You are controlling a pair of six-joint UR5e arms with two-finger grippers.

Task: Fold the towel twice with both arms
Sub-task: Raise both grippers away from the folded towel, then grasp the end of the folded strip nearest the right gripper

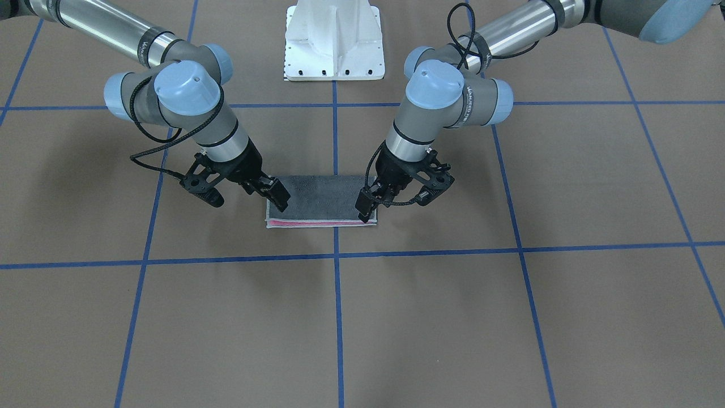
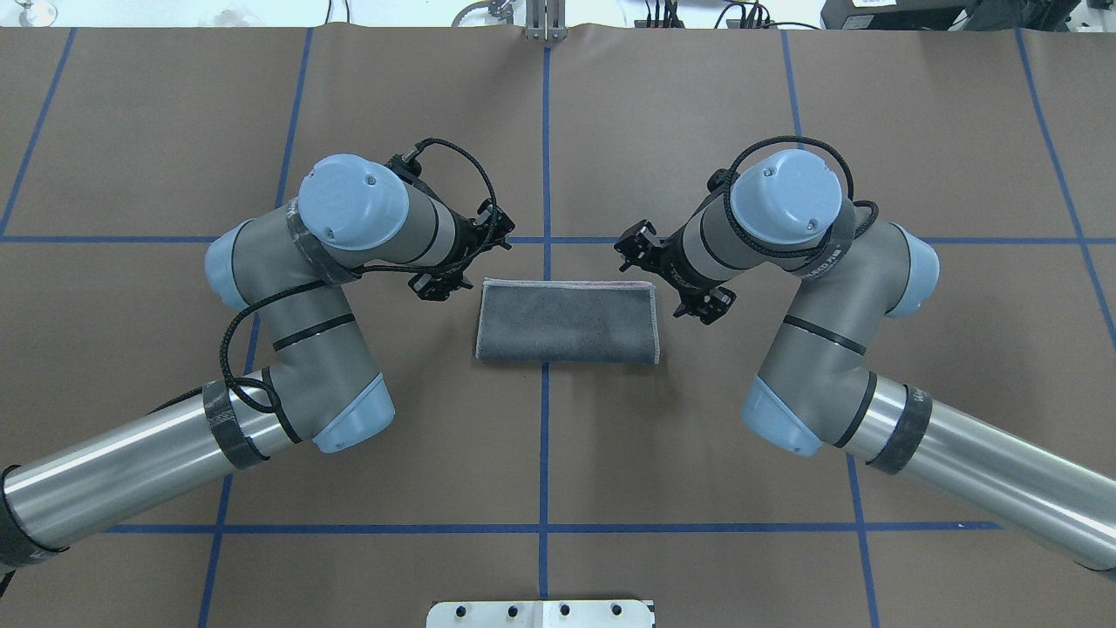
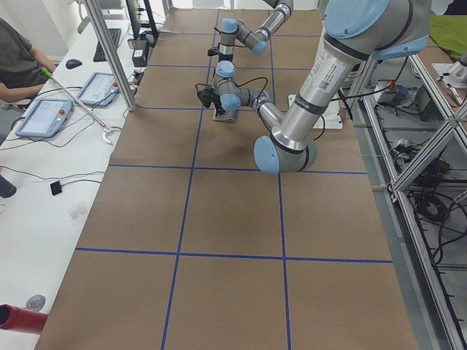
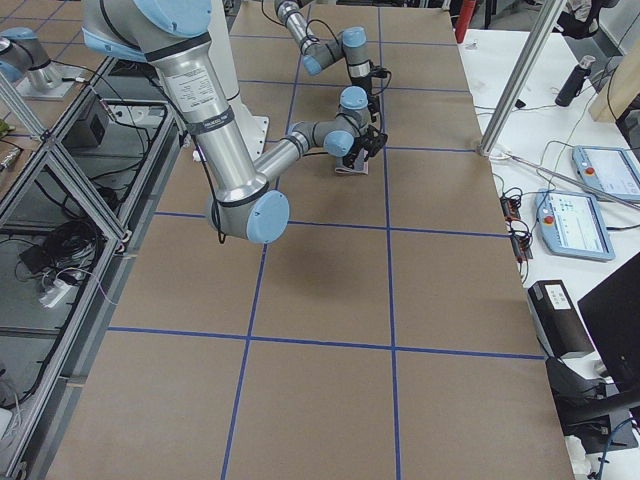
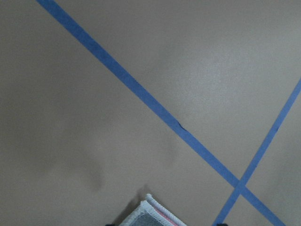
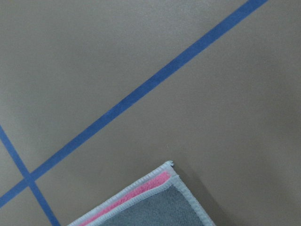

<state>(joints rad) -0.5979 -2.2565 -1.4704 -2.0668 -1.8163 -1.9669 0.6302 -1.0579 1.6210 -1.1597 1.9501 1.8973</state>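
Brown tabletop (image 2: 174, 131): left end effector (image 2: 459, 258), jaws spread, hangs at one short edge of the once-folded towel (image 2: 567, 323), grey up; right end effector (image 2: 672, 272), also spread, at the other. Its long axis spans them, neither nearer.

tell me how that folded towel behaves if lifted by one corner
Probably floppy: the towel is terry lying flat in two layers, so it would droop and unfold. It looks thin, so likely light; a push may bunch it.
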